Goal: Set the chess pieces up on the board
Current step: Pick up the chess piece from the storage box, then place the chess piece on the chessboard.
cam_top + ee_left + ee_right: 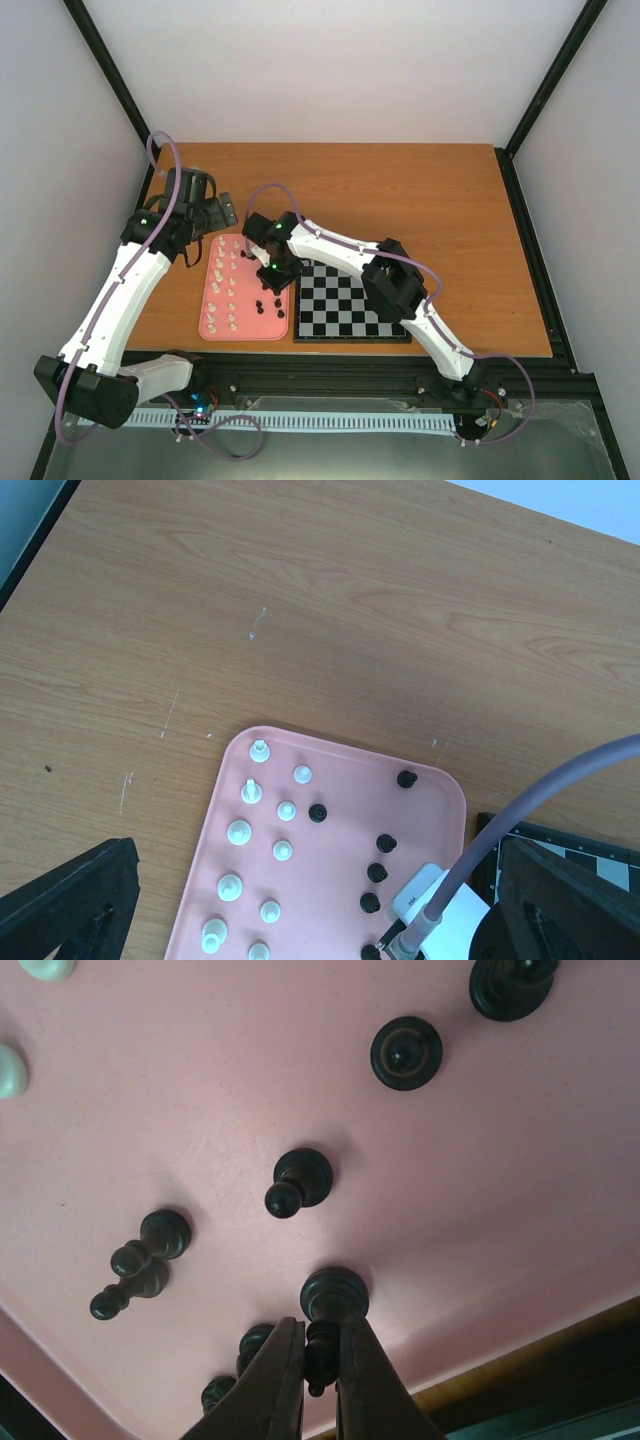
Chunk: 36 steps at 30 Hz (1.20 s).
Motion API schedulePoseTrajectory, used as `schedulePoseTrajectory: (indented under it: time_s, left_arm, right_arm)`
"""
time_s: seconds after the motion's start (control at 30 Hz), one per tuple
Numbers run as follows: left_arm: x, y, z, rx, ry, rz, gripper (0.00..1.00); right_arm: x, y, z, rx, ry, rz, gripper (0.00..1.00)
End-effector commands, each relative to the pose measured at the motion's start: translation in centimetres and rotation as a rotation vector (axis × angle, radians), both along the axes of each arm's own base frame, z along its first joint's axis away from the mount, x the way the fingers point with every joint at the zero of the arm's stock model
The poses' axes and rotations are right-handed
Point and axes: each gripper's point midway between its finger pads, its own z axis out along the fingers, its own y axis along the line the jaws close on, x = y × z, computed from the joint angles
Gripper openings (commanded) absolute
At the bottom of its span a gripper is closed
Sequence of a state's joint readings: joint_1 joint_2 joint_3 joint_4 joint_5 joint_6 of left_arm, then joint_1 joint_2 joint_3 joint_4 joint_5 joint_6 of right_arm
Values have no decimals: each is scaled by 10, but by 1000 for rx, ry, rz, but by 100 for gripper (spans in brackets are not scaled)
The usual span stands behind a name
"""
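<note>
The right gripper (320,1385), at the bottom centre of its wrist view, is pinched nearly closed on a black piece (333,1298) that stands upright on the pink tray (200,1090). Other black pieces (298,1182) stand above it and to its left. In the left wrist view, the left gripper (320,905) is spread wide and holds nothing, over the table (300,600) near the tray's far end. White pieces (239,832) fill the tray's left side. In the top view, the board (350,300) lies lower centre, just right of the tray.
</note>
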State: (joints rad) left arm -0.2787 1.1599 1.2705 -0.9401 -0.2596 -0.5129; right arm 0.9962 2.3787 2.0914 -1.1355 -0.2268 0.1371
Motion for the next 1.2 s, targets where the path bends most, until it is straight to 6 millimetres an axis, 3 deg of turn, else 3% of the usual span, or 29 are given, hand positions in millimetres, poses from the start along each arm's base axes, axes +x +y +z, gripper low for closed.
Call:
schedulePoseTrajectory:
  time_s: [0.0,0.23,0.33,0.4,0.57,0.77,0.93,1.17]
  left_arm:
    - [-1,3,7,-5,-21,18,100]
    - [-1,4,12,1,-32,18,100]
    - [-1,5,11,9,-29,16,100]
    - [-1,5,11,8,-28,14,100]
    - [0,0,9,-11,-26,0,100]
    - [2,-6,2,-34,-10,-22,100]
    - [5,-10,-3,-40,-2,-37,100]
    - [5,-11,-8,-46,8,-37,100]
  right_arm:
    - [7,2,13,3,-64,3,3]
    - [30,-4,90,109,-213,-80,3]
    - [35,-24,115,102,-255,-136,3]
    - [33,-47,119,58,-274,-172,3]
    - [20,-123,105,-48,-256,-316,3]
    - [-6,-208,90,-50,-164,-575,3]
    - [-29,-244,80,-81,-140,-678,3]
    - [-50,-271,57,-91,-75,-785,3]
